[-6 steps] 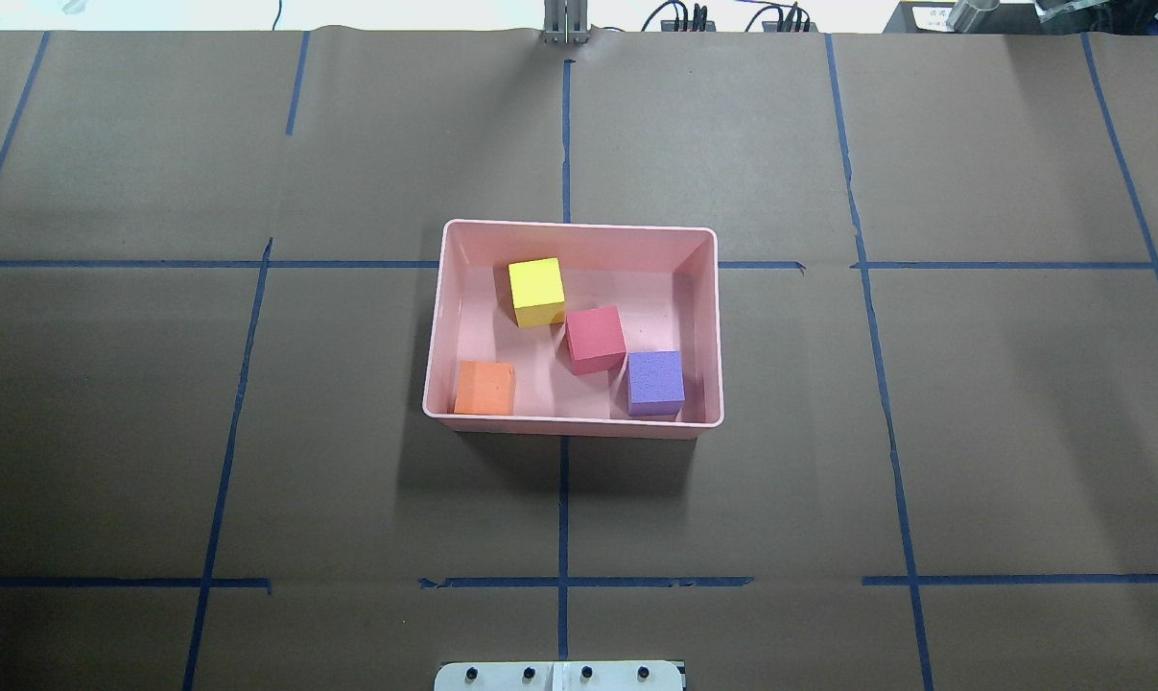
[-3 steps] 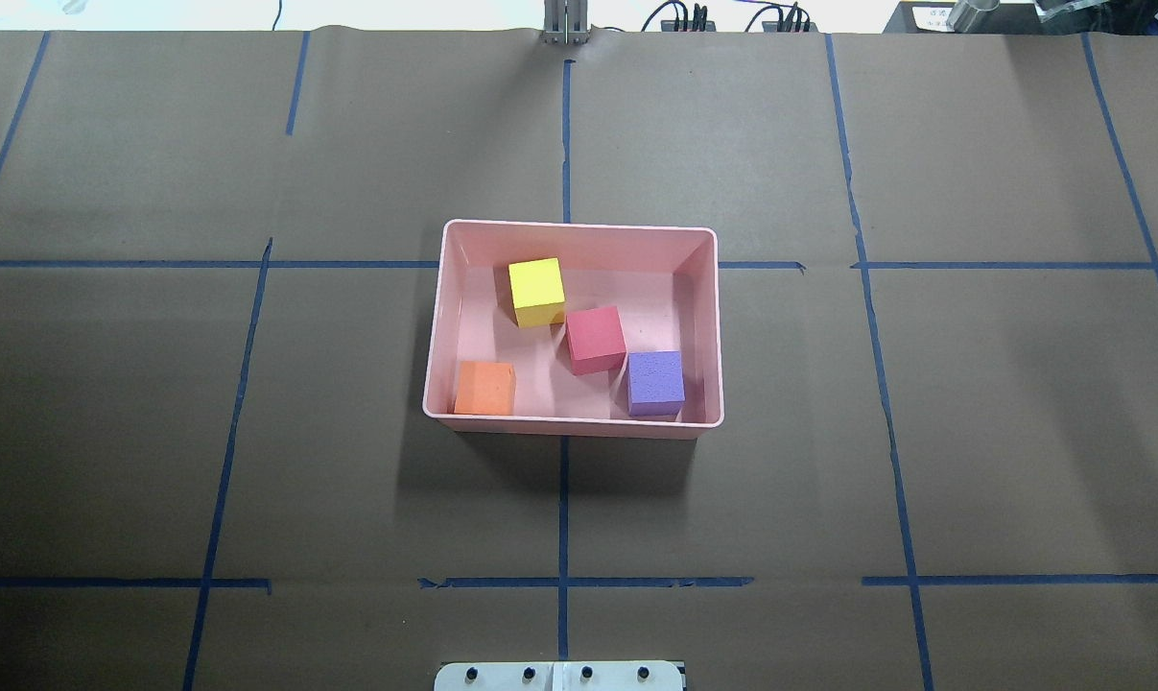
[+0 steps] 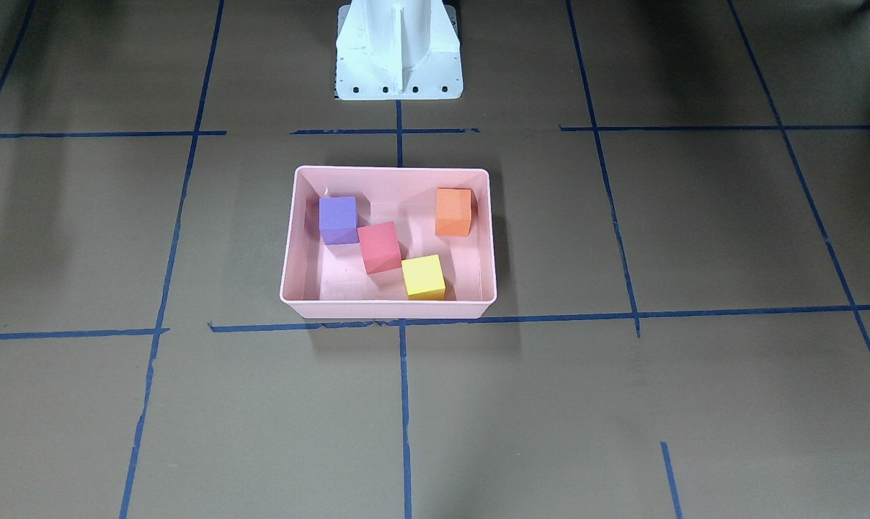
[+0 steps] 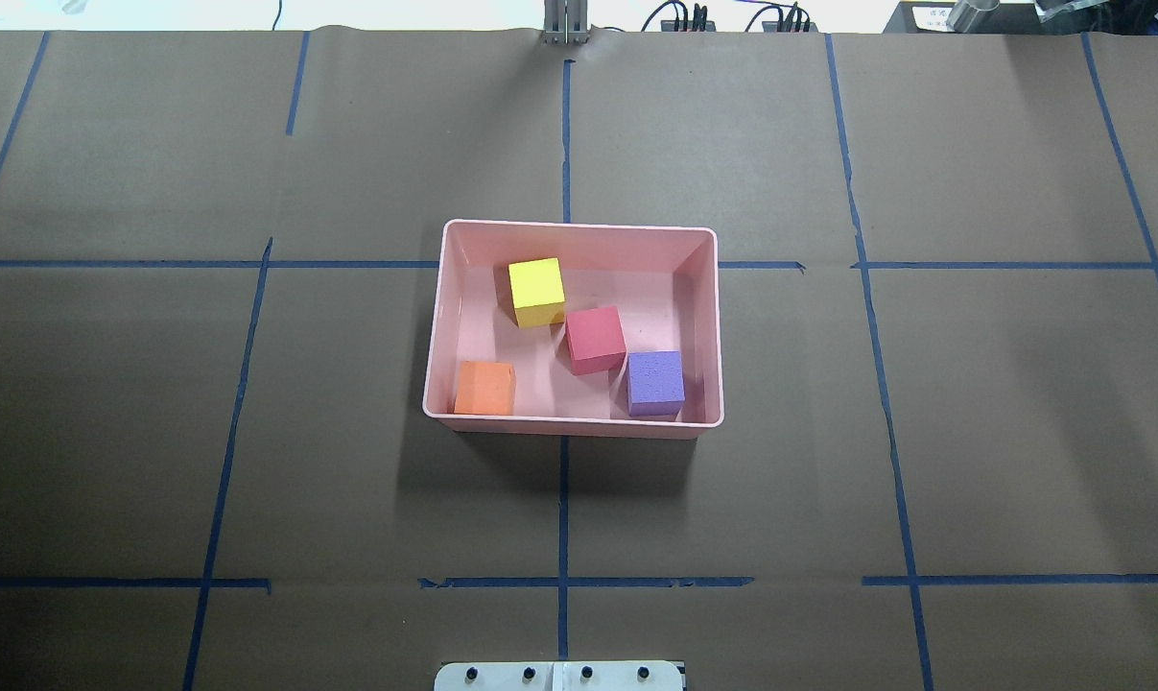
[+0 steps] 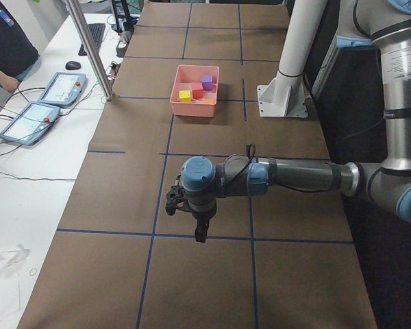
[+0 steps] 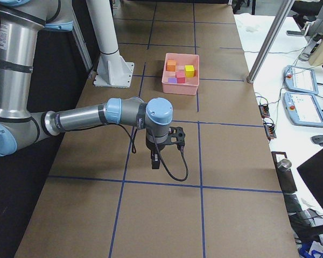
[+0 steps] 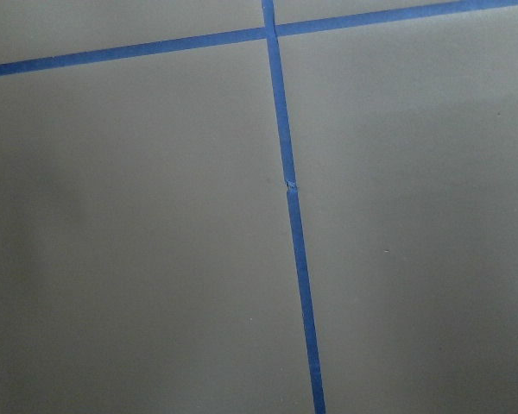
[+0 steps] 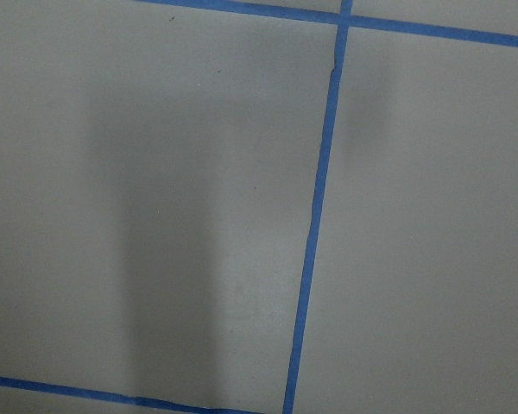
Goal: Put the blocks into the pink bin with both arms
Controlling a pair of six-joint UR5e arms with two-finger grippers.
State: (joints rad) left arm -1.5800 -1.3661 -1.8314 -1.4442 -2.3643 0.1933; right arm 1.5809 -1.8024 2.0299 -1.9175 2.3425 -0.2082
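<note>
blocks (image 4: 595,338): all four in pink bin (image 4: 579,226), job looks done | left arm (image 5: 294,177), right arm (image 6: 86,118): out of the way over desk (image 4: 252,432) | left fingers (image 5: 201,232), right fingers (image 6: 155,160): cannot tell if clenched

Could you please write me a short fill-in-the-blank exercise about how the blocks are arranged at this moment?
1. The pink bin holds ____ blocks in all.
2. The red-pink block sits between the yellow block and the ____.
3. The ____ sits apart, touching no other block.

Missing: four; purple block; orange block.
</note>
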